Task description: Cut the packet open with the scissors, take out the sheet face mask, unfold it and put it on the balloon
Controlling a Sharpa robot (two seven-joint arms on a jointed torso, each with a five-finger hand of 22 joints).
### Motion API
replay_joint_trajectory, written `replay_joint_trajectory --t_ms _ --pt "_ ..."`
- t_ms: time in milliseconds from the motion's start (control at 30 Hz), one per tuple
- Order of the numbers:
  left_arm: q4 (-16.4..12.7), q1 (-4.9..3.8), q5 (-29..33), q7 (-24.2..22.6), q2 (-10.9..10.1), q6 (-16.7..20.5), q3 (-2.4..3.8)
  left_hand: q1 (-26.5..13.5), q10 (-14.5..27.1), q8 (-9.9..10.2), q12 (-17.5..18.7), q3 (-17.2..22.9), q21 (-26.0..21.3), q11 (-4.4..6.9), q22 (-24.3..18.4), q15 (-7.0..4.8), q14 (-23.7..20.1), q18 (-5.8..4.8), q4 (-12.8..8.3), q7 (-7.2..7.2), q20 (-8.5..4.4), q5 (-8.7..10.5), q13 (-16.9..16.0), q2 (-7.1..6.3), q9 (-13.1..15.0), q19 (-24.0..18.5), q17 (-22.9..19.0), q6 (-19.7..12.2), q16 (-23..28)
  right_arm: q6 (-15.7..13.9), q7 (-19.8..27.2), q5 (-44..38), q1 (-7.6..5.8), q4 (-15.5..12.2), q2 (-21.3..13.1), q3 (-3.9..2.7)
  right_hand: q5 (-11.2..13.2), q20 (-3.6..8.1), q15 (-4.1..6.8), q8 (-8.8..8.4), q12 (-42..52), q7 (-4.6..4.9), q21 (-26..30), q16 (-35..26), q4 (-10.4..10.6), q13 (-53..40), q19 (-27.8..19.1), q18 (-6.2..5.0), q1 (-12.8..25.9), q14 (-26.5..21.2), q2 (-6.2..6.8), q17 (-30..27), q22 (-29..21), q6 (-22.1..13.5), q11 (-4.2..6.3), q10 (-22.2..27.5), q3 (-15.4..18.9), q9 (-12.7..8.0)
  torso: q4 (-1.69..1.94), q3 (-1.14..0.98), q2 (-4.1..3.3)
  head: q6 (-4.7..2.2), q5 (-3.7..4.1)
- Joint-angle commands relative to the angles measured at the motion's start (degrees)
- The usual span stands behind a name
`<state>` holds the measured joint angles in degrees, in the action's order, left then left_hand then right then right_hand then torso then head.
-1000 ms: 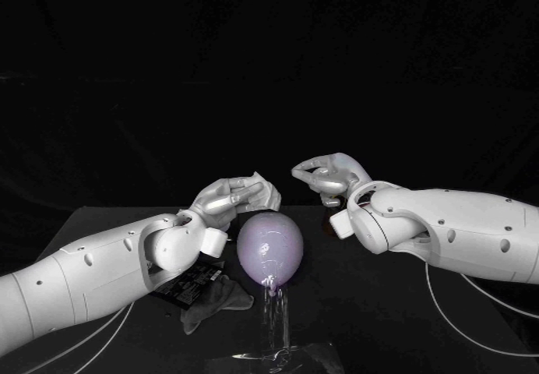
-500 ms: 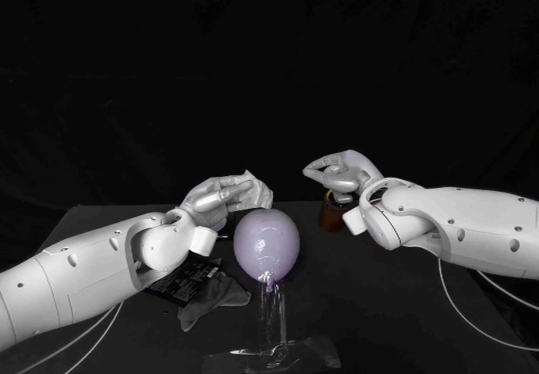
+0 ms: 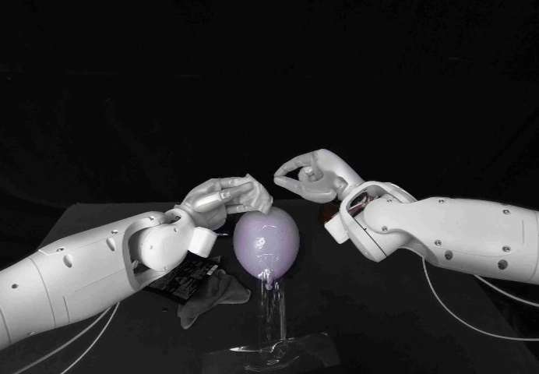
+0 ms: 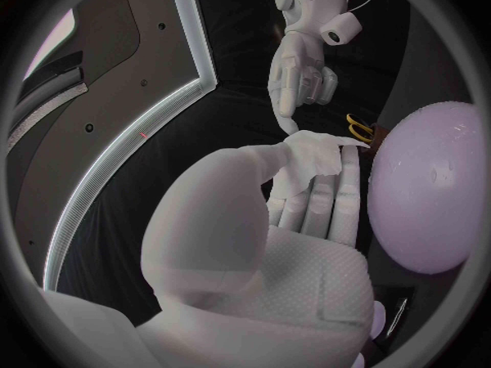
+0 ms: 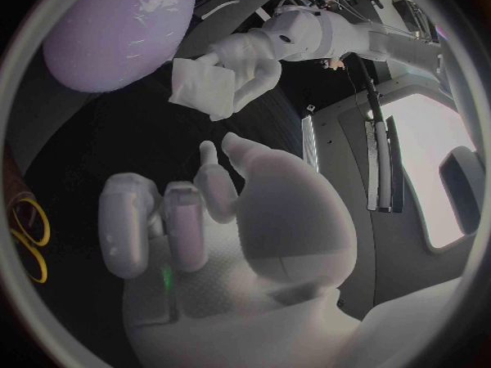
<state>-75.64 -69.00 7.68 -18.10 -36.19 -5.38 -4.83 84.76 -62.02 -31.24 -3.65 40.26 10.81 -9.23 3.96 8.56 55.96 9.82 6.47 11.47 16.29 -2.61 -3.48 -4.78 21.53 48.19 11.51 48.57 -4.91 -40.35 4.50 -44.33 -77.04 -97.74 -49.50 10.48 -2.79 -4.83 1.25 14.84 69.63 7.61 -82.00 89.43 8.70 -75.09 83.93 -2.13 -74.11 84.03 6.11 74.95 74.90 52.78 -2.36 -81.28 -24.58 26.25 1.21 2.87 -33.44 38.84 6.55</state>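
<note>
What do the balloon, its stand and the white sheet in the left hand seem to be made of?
Balloon: probably thin rubber, a glossy lilac skin with bright highlights.
Stand: clear plastic or glass, since the dark table shows through it.
Sheet face mask, pinched by the left hand: likely soft matte fabric, folded, with limp corners.

Robotics lab test bench, black table (image 3: 101, 226) before a black cloth backdrop (image 3: 269, 78), white left arm (image 3: 79, 273) and right arm (image 3: 460, 238) trailing white cables (image 3: 447, 308), purple balloon (image 3: 267, 243) mounted on a clear stand (image 3: 275, 327)
</note>
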Motion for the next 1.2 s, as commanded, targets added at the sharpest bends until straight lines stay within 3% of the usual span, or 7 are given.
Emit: replay_joint_trajectory --t_ms 33,467,1000,1200 --pt "-0.43 -0.06 -0.79 0.39 -0.05 0.99 0.07 -0.81 1.47 -0.55 0.26 0.52 -0.31 -0.48 -0.05 0.05 -0.6 0.51 -0.14 0.01 0.15 -0.25 0.04 0.0 1.73 -0.34 -0.16 -0.6 0.4 -0.59 -0.4 -4.15 0.13 -0.09 0.86 -0.03 -0.38 -0.05 -0.14 -0.59 0.54 0.22 -0.34 0.23 0.12 -2.95 2.57 0.44 0.36 5.81 0.58 14.39 12.84 -0.44 -0.52 -0.17 0.47 -0.27 0.02 0.07 -0.01 0.18 0.1" --pt "-0.92 -0.06 -0.81 -0.3 -0.25 -0.06 0.07 -1.59 2.14 -1.88 0.17 1.11 -0.41 -0.6 -0.03 0.11 -0.37 0.48 -0.06 -0.06 0.19 -0.22 -0.02 0.69 2.66 -0.47 -0.29 -1.58 0.48 0.88 -3.82 -5.09 0.37 1.69 3.37 -0.03 -0.2 -0.57 -0.78 -2.86 0.8 1.03 -0.17 0.24 0.3 -3.14 2.47 0.41 0.82 5.81 1.91 14.4 12.79 -1.66 -1.26 0.07 1.74 -1.51 -0.02 0.1 0.05 0.48 -0.03" --pt "-1.0 -0.05 -0.67 -0.89 -0.27 -0.91 0.07 -2.22 2.09 -3.91 0.14 1.66 -0.4 -0.6 0.02 0.08 -0.16 0.52 -0.21 -0.16 0.18 -0.23 -0.03 1.1 4.12 -0.4 -0.41 -3.0 0.58 2.57 -5.48 -5.31 0.63 2.27 4.32 -0.03 -0.21 -0.68 -0.86 -2.99 0.68 1.02 -0.19 0.22 0.21 -3.08 2.47 0.41 0.51 5.79 1.77 14.36 12.79 -1.16 -1.29 0.23 1.78 -1.64 -0.05 0.08 0.08 0.64 -0.2" --pt "-1.0 -0.05 -0.66 -0.81 -0.25 -1.09 0.07 -2.27 2.08 -4.12 0.14 1.73 -0.39 -0.61 0.02 0.08 -0.15 0.53 -0.25 -0.17 0.17 -0.23 -0.03 1.12 4.27 -0.38 -0.42 -3.13 0.59 2.7 -5.57 -5.18 0.67 2.36 4.48 -0.03 -0.24 -0.73 -0.79 -2.9 0.87 0.8 -0.33 0.25 0.36 -3.18 2.53 0.42 0.32 5.81 1.12 14.42 12.83 -0.1 -1.14 0.22 1.67 -1.71 -0.03 0.06 0.07 0.65 -0.23"
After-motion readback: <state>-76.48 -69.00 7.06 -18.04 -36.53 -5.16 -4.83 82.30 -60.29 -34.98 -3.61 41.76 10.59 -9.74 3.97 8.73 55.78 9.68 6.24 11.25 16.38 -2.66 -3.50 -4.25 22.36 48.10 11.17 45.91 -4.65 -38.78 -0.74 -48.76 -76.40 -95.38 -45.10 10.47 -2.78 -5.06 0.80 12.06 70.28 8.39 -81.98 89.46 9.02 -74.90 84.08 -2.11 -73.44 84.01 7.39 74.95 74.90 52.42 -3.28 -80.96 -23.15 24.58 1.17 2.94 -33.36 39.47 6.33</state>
